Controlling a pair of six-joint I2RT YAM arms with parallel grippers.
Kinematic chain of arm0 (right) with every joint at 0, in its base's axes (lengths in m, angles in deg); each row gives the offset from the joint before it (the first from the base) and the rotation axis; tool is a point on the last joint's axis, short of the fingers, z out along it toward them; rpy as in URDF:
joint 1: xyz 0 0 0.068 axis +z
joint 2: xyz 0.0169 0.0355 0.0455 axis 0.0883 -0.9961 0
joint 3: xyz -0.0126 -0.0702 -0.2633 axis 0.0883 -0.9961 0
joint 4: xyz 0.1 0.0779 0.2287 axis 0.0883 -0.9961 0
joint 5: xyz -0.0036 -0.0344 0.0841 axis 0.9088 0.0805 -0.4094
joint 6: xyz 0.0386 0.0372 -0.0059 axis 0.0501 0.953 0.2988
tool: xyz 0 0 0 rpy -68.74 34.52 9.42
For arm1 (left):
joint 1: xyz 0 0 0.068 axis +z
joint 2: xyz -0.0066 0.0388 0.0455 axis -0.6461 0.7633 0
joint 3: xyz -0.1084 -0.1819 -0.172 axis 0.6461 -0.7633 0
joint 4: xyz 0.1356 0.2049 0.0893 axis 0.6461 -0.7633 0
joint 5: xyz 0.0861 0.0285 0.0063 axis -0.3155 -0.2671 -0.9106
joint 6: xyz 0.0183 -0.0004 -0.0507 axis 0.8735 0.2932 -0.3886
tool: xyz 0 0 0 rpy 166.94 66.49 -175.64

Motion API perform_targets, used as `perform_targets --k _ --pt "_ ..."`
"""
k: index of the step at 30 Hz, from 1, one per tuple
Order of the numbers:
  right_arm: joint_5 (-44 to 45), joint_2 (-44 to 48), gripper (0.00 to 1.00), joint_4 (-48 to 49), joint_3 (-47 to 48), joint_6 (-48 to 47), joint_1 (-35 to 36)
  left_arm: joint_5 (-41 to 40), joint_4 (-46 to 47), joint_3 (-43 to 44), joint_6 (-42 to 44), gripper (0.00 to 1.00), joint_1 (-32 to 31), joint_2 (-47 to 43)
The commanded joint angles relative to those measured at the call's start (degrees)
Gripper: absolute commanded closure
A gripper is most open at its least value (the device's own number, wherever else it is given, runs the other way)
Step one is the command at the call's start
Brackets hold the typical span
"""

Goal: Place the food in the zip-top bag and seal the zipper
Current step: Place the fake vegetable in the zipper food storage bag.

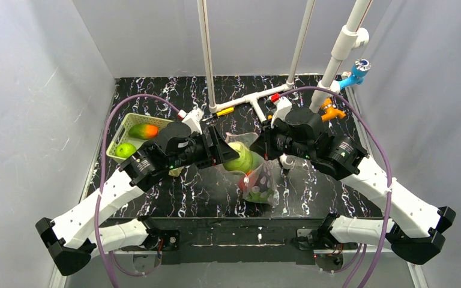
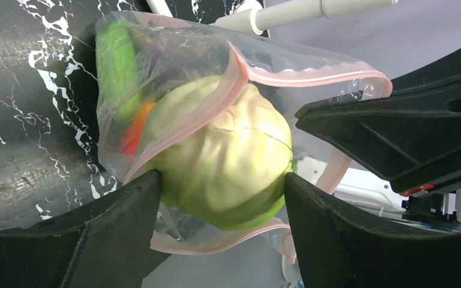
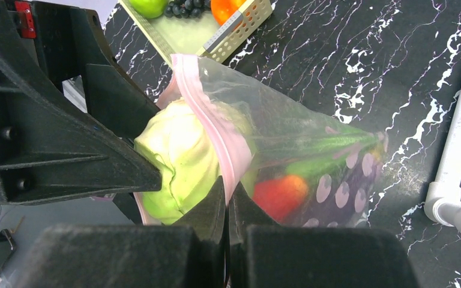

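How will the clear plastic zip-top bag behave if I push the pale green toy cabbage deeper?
Likely floppy: the clear plastic zip-top bag creases around its contents, so it should yield. Its pink zipper strip curls, so the mouth may fold over. The pale green toy cabbage nearly fills the mouth; pinched at its strip by the right jaws, the bag might pivot.

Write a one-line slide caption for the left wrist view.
Pale green cabbage, framed by the left claw, halfway into the clear zip-top bag.
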Motion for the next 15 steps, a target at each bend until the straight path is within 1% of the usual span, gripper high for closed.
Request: perform_targets --k 1,7,11,15 --pt "-0.5 1.1 0.99 4.2 2.2 0.2 0.0 -1.8 -2.2 3.0 1.5 0.28 -0.4 -1.3" --pt "-0.4 1.0 0.99 4.1 2.2 0.0 0.0 -1.3 -2.7 3.5 1.4 0.24 -0.4 -3.4" --pt "-0.3 1.4 0.99 4.2 1.7 0.0 0.0 -0.7 -4.6 5.5 2.3 0.21 -0.4 -4.4" --pt "-0.2 1.6 0.99 3.9 1.8 0.0 0.0 2.3 -4.9 8.2 2.8 0.14 -0.4 -4.2"
